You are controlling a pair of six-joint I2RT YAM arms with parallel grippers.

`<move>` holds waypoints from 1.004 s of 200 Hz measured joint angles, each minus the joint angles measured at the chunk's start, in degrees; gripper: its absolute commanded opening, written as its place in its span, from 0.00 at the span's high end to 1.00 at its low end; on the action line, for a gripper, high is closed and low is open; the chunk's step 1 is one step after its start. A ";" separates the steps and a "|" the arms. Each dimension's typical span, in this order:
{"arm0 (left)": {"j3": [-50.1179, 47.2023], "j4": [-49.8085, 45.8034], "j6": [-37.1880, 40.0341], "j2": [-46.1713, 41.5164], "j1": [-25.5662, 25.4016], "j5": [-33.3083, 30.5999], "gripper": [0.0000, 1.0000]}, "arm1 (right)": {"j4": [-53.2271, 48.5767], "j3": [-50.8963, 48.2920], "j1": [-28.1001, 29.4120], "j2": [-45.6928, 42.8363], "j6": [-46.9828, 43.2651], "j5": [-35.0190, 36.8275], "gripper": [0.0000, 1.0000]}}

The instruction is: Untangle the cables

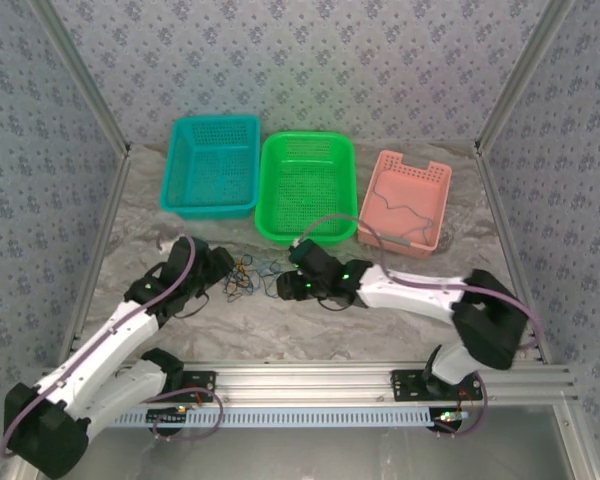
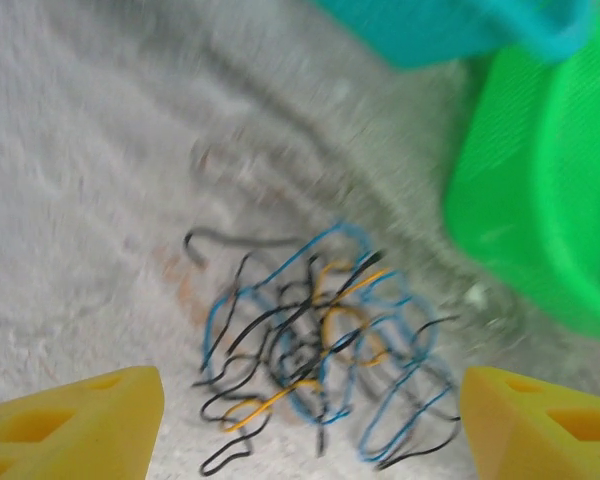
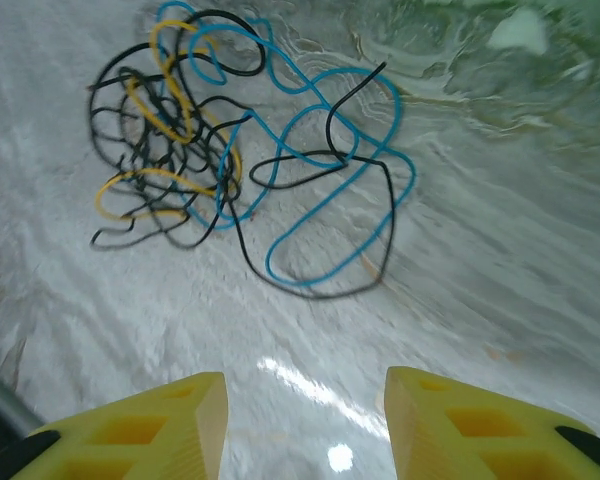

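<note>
Several cables [image 2: 310, 350] lie knotted on the table [image 2: 80, 150] near the green basket [image 2: 540, 180]. Our left end effector [image 2: 312, 400] and right end effector [image 3: 305, 400] hover beside them, open and empty. We judge this the approach; next, each should pinch a separate free strand.

The worktop [image 1: 380, 330] is covered with a pale grey, crinkled, slightly glossy sheet. Three mesh baskets stand directly on it in a row along the far side: a teal basket [image 1: 210, 212] on the left, a green basket [image 1: 280, 236] just beside it in the middle, and a pink basket [image 1: 370, 200] on the right. On the bare surface in front of the teal and green baskets lie the cables [image 1: 248, 278], thin blue, black and yellow-orange wires looped together in one loose tangle.
</note>
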 measured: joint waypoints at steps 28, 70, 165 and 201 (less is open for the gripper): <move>-5.79 5.27 -0.50 3.65 2.56 5.86 0.22 | 5.40 3.02 1.73 7.93 8.28 1.84 0.51; -8.63 13.35 -0.46 5.68 4.31 9.42 0.26 | 12.37 3.85 2.32 13.55 16.39 3.15 0.52; -7.93 22.71 1.88 20.41 5.40 10.78 0.54 | 9.31 11.85 2.29 18.58 16.22 5.38 1.00; -7.23 24.48 1.88 24.48 5.62 7.58 1.00 | 3.34 11.85 2.29 13.60 12.37 8.11 1.00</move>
